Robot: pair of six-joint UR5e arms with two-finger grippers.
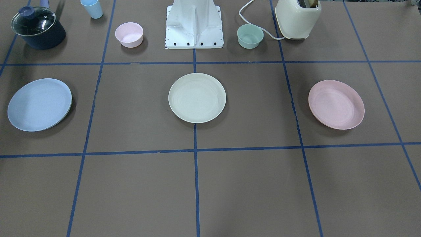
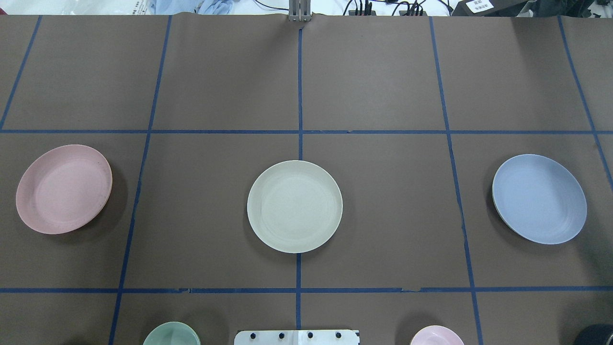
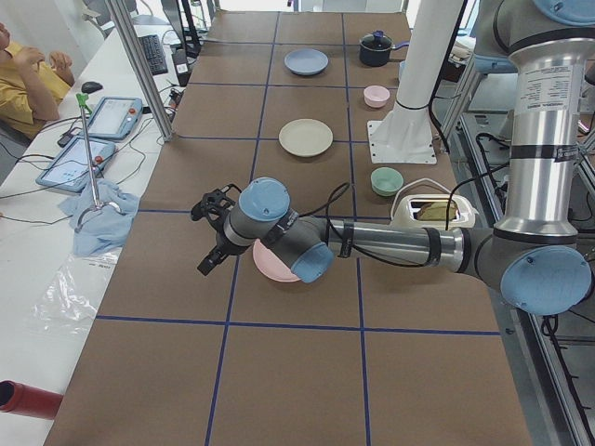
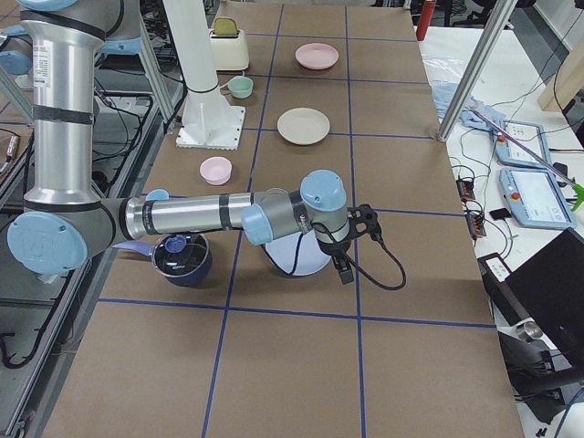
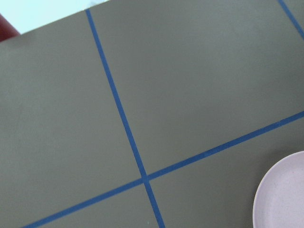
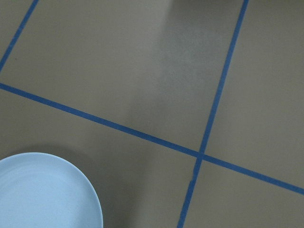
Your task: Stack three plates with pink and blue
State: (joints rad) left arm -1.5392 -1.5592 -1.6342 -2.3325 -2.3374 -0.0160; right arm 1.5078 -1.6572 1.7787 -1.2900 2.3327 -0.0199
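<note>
Three plates lie apart in a row on the brown table. The cream plate (image 2: pixel 294 206) is in the middle, the pink plate (image 2: pixel 63 189) on the robot's left and the blue plate (image 2: pixel 539 198) on its right. My left gripper (image 3: pixel 201 242) shows only in the exterior left view, above the table just beyond the pink plate (image 3: pixel 270 265). My right gripper (image 4: pixel 360 245) shows only in the exterior right view, just beyond the blue plate (image 4: pixel 306 260). Both are open. Each wrist view shows only part of its plate.
Along the robot's side stand a dark pot with a glass lid (image 1: pixel 37 28), a blue cup (image 1: pixel 92 8), a small pink bowl (image 1: pixel 129 34), the white robot base (image 1: pixel 194 26), a small green bowl (image 1: pixel 250 36) and a cream toaster (image 1: pixel 297 18).
</note>
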